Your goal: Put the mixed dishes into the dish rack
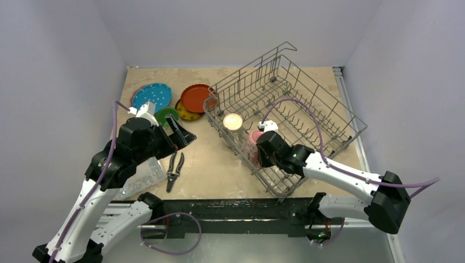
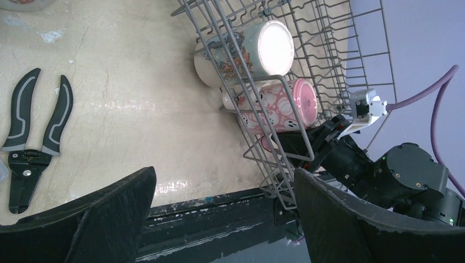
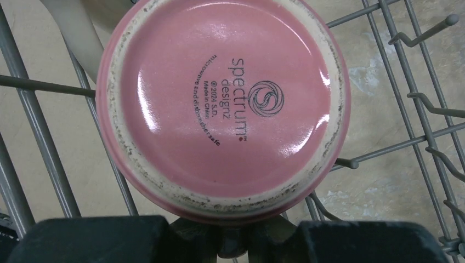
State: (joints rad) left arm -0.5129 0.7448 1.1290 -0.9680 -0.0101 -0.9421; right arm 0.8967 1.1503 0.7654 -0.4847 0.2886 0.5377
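Note:
The grey wire dish rack [image 1: 307, 118] stands at the right. A cream mug [image 1: 232, 121] and a pink mug [image 1: 254, 138] stand upside down in its near-left corner. My right gripper [image 1: 256, 152] is inside the rack at the pink mug's base. In the right wrist view the pink base [image 3: 225, 104] fills the frame just beyond my right gripper [image 3: 233, 224], whose fingers are nearly closed. My left gripper [image 1: 183, 134] is open and empty above the table left of the rack. Blue dotted [image 1: 152, 96], red-orange [image 1: 197, 97] and yellow [image 1: 185, 114] plates lie at the back left.
Black-handled pliers [image 1: 174, 167] lie under my left gripper and show in the left wrist view [image 2: 33, 137]. A clear plastic box [image 1: 140, 176] sits by the left arm. A green round piece [image 1: 166, 115] lies beside the yellow plate. The rack's raised handle [image 1: 282, 49] stands at the back.

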